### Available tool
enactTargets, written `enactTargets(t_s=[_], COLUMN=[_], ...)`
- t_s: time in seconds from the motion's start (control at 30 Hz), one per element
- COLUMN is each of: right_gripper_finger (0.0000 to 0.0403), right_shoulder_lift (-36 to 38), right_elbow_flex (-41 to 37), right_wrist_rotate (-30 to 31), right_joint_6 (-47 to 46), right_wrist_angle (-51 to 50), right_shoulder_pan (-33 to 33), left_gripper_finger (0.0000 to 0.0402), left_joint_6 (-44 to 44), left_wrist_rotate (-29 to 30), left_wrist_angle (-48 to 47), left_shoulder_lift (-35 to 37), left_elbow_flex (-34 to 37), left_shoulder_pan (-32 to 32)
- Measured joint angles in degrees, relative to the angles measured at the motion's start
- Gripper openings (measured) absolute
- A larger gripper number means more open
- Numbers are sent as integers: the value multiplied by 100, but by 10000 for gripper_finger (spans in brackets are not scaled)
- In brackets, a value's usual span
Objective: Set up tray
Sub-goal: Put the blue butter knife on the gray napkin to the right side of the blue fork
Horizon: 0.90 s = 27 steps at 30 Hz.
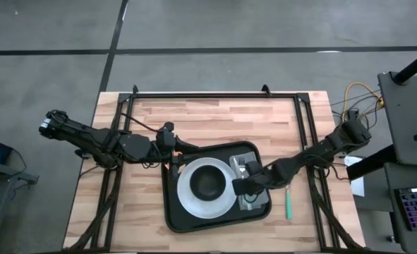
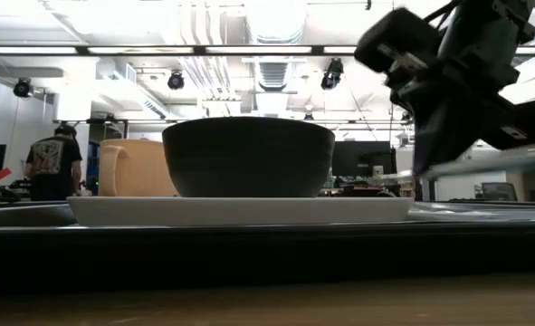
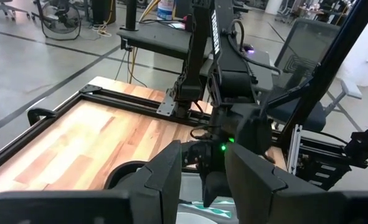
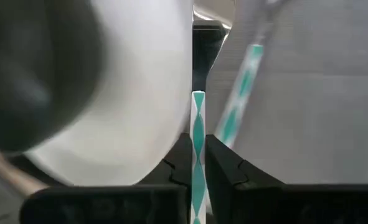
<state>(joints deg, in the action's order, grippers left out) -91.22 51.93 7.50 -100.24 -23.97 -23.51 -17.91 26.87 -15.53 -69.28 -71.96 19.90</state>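
While your right gripper (image 4: 198, 163) pinches a teal-and-white handle (image 4: 198, 134), likely a utensil's, its long axis runs straight out between the fingers, beside the plate (image 1: 205, 186) on the tray (image 1: 183, 220). Your left gripper (image 3: 202, 180) waits half-open at the tray's far corner.

hidden: napkin (image 1: 249, 185) mostly under right claw (image 1: 240, 185) | blurred: bowl (image 4: 28, 74) in right wrist view

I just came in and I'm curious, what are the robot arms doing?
They are setting up a black tray. A white plate with a dark bowl sits on it. The right gripper is shut on a green-and-white patterned utensil handle beside the plate. The left gripper waits at the tray's far left corner.
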Motion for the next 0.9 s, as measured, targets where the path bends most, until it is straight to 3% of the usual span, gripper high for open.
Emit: enactTargets(t_s=[0.3,0.53,0.7,0.9], right_gripper_finger=[13,12,12,12], right_shoulder_lift=[754,1610,2160,2710], right_elbow_flex=[-755,-1614,-2275,-2839], right_wrist_rotate=[404,1410,2409,3708], right_joint_6=[-354,-381,314,954], right_wrist_angle=[571,1984,3575,4601], right_shoulder_pan=[-304,-674,-932,-1214], left_gripper_finger=[105,105,105,105], left_joint_6=[57,133,-356,-1160], left_wrist_rotate=[-45,13,-300,-879], left_wrist_angle=[-15,181,1324,2980], left_shoulder_lift=[11,-377,-641,-914], left_elbow_flex=[45,314,650,1072], left_shoulder_pan=[0,-172,-304,-444])
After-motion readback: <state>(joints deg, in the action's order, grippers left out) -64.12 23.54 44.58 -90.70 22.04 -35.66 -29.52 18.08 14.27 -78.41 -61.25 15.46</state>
